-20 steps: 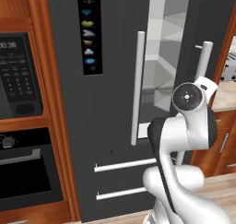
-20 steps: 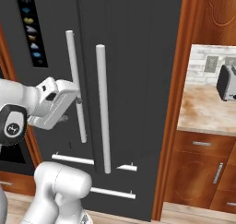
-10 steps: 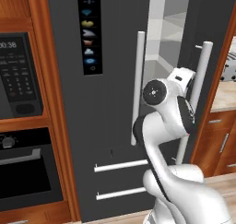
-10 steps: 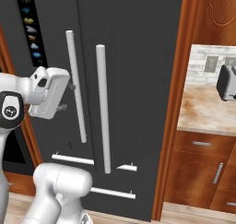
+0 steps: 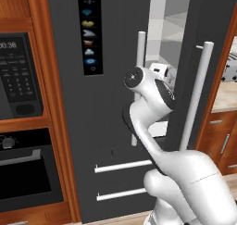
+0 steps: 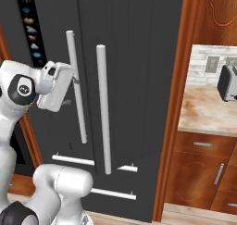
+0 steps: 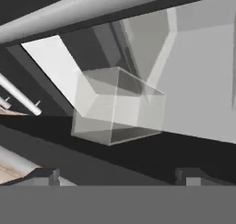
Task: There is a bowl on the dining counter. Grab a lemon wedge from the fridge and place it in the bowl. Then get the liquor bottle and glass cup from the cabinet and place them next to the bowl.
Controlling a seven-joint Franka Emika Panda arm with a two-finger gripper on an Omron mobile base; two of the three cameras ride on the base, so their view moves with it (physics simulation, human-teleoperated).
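Note:
The dark grey fridge [image 5: 111, 127] stands right in front of me, with its right door swung partly open. Through the gap I see the pale interior [image 5: 162, 25]. My gripper [image 6: 74, 79] hangs open at the left door's long pale handle [image 6: 76, 94], next to the right door's handle [image 6: 104, 108]. In the hand view the fingertips [image 7: 46, 174] stand wide apart with nothing between them. A handle bar [image 7: 92, 6] crosses the top, and beyond it sits a translucent bin [image 7: 115, 108] inside the fridge. The lemon wedge, bowl, dining counter, cabinet, liquor bottle and glass cup are out of view.
A black microwave panel [image 5: 18, 76] and wall oven [image 5: 23, 173] sit in wood framing left of the fridge. To the right are a tall wooden panel [image 6: 176, 103], a stone wall counter [image 6: 208, 108] with a toaster [image 6: 228, 83], and wooden drawers [image 6: 203, 173] below.
My arm has swung left and up, carrying the hand from the right door's side to the left handle by the gap. The jaws stayed open.

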